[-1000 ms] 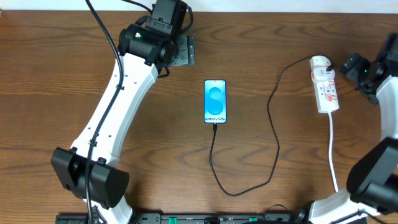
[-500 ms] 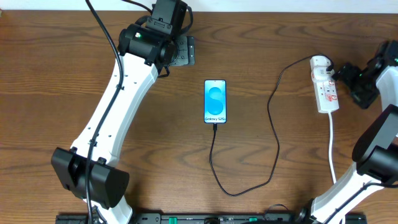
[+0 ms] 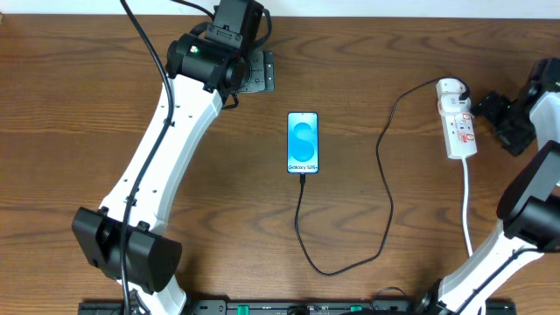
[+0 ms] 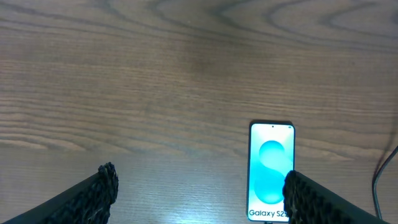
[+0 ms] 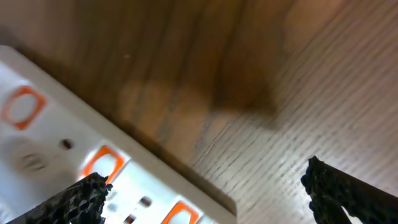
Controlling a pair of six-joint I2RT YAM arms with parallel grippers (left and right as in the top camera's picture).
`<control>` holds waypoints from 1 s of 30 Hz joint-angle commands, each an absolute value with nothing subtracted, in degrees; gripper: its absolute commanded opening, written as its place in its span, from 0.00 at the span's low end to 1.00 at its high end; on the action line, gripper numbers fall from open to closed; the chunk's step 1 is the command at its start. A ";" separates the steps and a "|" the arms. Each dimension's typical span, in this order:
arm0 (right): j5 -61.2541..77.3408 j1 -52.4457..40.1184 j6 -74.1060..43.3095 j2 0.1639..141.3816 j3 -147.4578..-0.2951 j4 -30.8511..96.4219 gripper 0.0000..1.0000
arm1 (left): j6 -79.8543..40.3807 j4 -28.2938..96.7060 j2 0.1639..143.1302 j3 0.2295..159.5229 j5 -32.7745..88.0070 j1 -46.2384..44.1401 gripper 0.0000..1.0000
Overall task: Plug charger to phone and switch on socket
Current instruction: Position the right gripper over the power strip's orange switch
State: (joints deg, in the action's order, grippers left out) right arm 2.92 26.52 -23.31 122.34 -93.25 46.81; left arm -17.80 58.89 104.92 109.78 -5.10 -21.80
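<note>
Moved: the right gripper (image 3: 483, 108) has shifted in toward the right side of the socket (image 3: 458, 122) since a second ago; the rest lies as before.
Right pincer: fingers spread wide, holding nothing, just beside the socket.
Left pincer: the left gripper (image 4: 198, 190) is spread and empty over the table (image 3: 87, 105), to the far left of the phone.
Phone: the phone (image 3: 303, 143) lies flat at mid-table, screen up, long axis far-to-near, text end toward the robot.
Charger: the charger (image 3: 385, 175) has its tip at the phone's near edge and its adapter at the socket's far end.
Socket: right side of the table, long axis far-to-near; its cord (image 3: 468, 210) leaves the near end.
</note>
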 commanded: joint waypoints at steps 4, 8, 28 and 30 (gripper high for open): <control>8.32 28.32 -19.44 123.13 -93.91 45.21 0.99 | -17.89 59.07 105.23 109.73 -6.28 -21.56 0.87; 8.29 28.32 -19.49 123.15 -93.58 44.69 0.99 | -17.89 59.07 105.23 109.73 -6.28 -21.56 0.87; 10.02 28.42 -19.27 125.27 -92.92 44.62 0.99 | -17.89 59.07 105.23 109.73 -6.28 -21.56 0.87; 9.98 28.51 -19.18 125.34 -92.92 44.82 0.99 | -17.89 59.07 105.23 109.73 -6.28 -21.56 0.87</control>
State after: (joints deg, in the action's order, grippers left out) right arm 9.45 28.16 -20.27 124.29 -93.23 44.66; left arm -17.80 58.92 104.92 109.78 -5.10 -21.80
